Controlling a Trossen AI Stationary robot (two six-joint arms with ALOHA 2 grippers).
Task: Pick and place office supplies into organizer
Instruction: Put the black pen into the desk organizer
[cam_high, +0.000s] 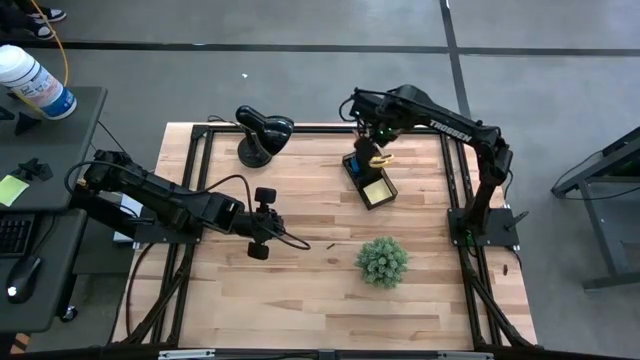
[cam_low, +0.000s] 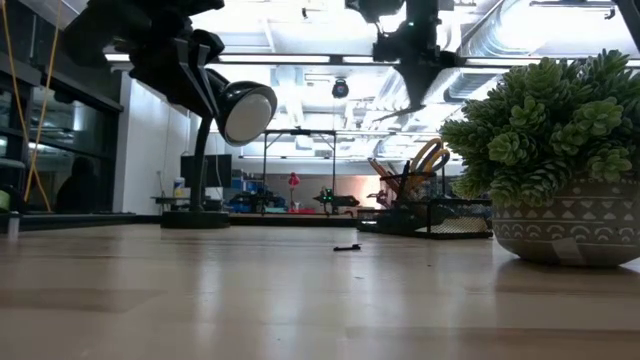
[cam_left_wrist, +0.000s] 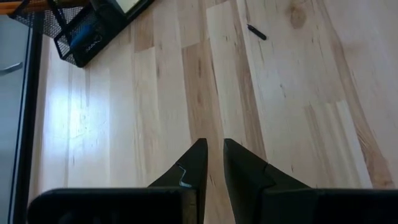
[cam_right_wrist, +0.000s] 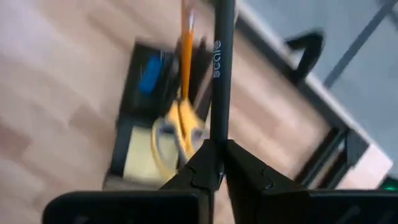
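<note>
The black mesh organizer (cam_high: 368, 180) stands at the table's far right part. It holds a yellow sticky-note pad (cam_right_wrist: 140, 155), yellow-handled scissors (cam_right_wrist: 180, 130), an orange pencil (cam_right_wrist: 186, 56) and a blue item (cam_right_wrist: 149, 74). My right gripper (cam_high: 374, 142) hangs over the organizer, shut on a thin black pen (cam_right_wrist: 221, 68). In the low view the organizer (cam_low: 425, 210) shows the scissors' yellow handles (cam_low: 430, 155) sticking up. My left gripper (cam_high: 262, 228) waits over the table's left middle, its fingers (cam_left_wrist: 193, 165) a narrow gap apart, touching nothing. My right gripper pinches the black pen (cam_right_wrist: 217, 134) between its two fingers near one end. The pen sticks out sideways from the fingertips, roughly across the fingers. It is lifted clear, above the organizer's tall compartment. Its far end runs out of the wrist view.
A black domed desk lamp (cam_high: 262, 135) stands at the far edge, left of the organizer. A round green spiky plant (cam_high: 382, 260) in a patterned pot sits nearer, below the organizer. A small black bit (cam_high: 329, 244) lies on the wood between my left gripper and the plant.
</note>
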